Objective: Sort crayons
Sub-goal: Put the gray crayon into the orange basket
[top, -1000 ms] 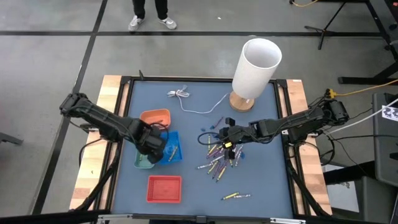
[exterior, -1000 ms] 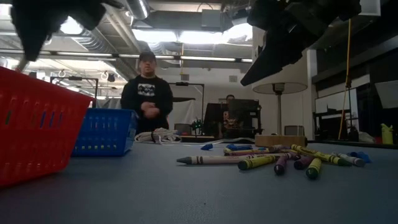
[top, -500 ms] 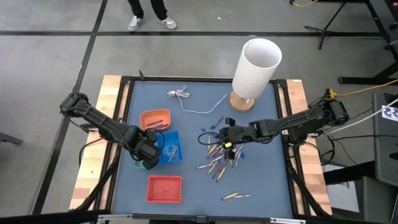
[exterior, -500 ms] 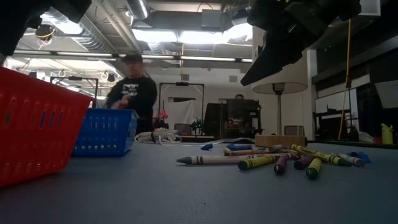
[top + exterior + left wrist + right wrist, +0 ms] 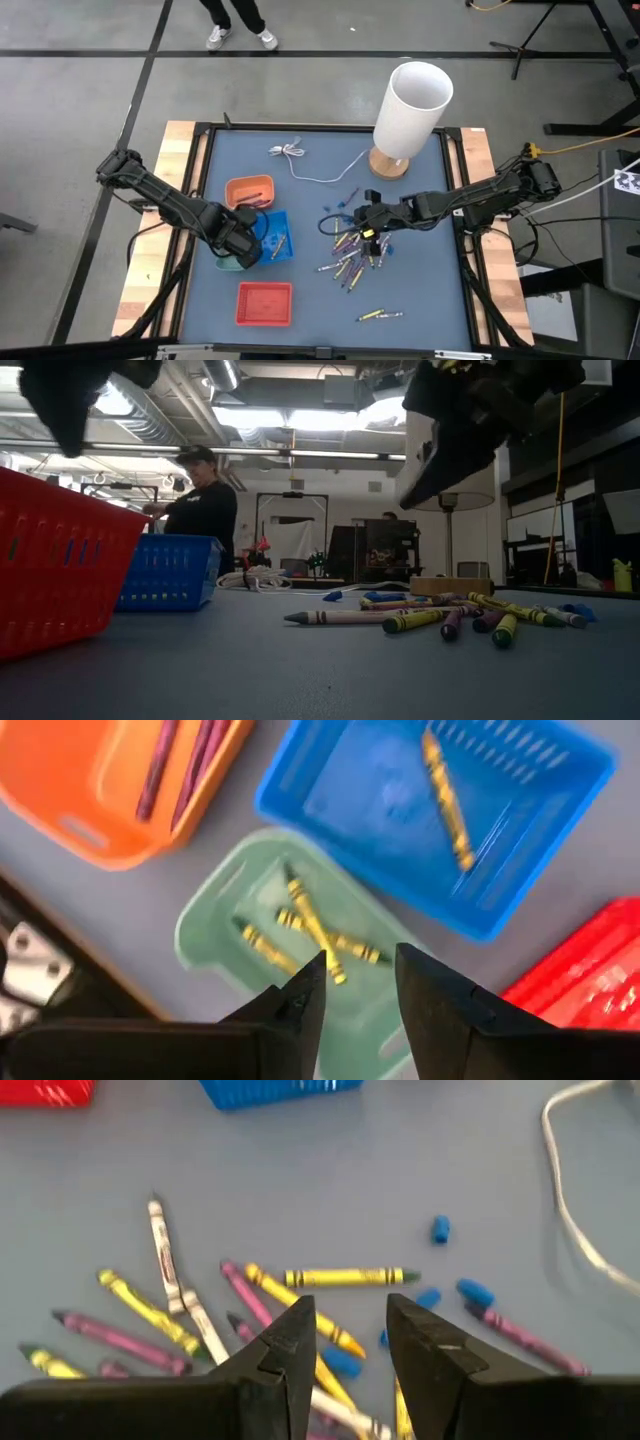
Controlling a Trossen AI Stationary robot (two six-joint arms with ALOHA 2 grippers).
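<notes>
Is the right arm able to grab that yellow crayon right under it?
Probably yes. The right gripper hovers with jaws open above the yellow crayon, and nothing covers it.

Two dark jointed arms, black wedge-shaped fingers (image 5: pixel 440 1010).

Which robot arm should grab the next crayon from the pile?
Probably the right. The right gripper hangs open just above the loose crayons, with nothing in its fingers. The left gripper is open too, but it sits over the green tray, away from the pile.
</notes>
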